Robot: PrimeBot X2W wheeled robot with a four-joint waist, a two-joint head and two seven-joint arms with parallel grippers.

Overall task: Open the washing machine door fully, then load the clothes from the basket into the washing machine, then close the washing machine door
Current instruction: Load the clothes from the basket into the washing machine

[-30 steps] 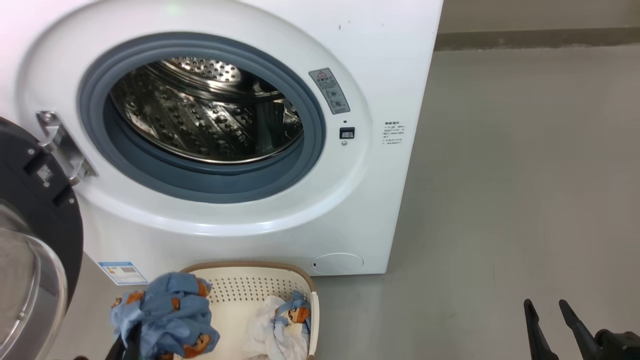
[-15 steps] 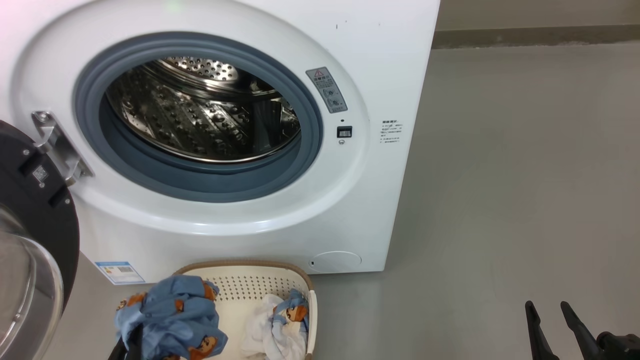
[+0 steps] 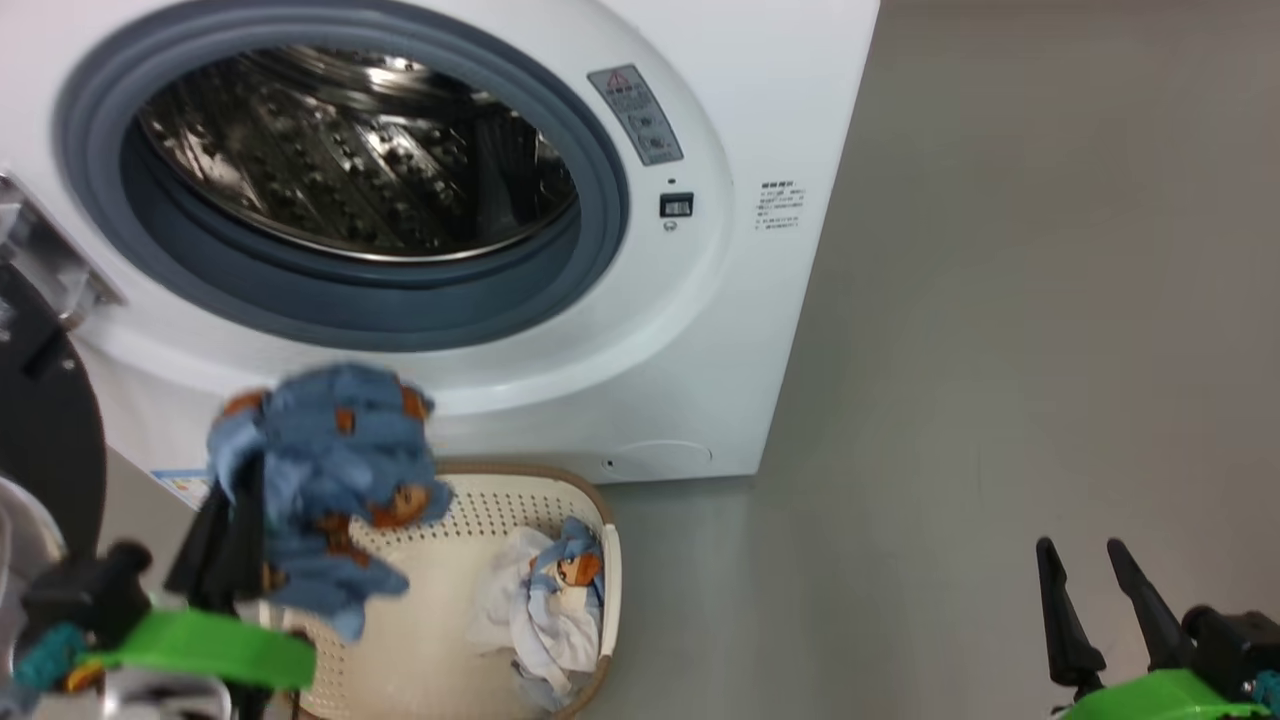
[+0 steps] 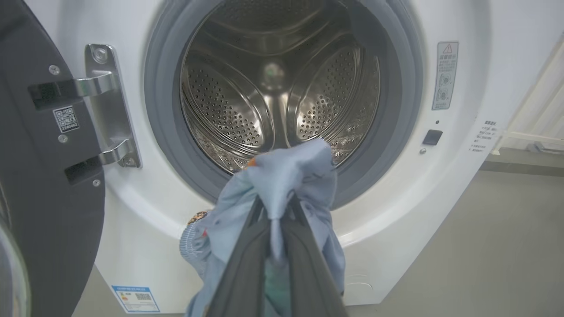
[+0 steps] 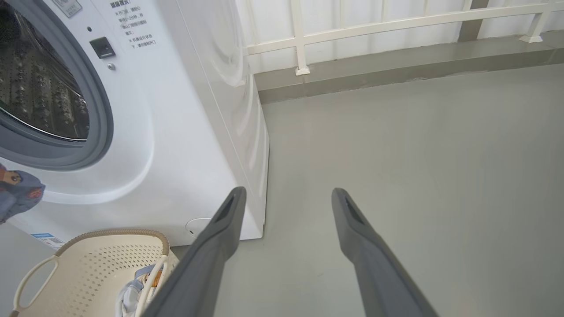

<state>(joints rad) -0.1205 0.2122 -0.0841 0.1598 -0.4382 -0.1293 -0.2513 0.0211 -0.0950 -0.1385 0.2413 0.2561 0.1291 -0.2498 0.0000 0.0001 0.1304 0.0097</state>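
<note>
Left end effector (image 4: 275, 204), clamped on a blue garment (image 4: 286, 171); the drum (image 4: 277, 88) lay at 12 o'clock, dead ahead. Right end effector (image 5: 286, 198) stood open, farther off.

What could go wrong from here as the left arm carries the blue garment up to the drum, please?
1. The blue garment hangs in loose folds below the left gripper; a trailing end may snag on the grey gasket or drop short of the drum.
2. Only a fold looks pinched, so it might slip out mid-lift.
3. The open door stands close beside the arm's path and could get bumped.
</note>
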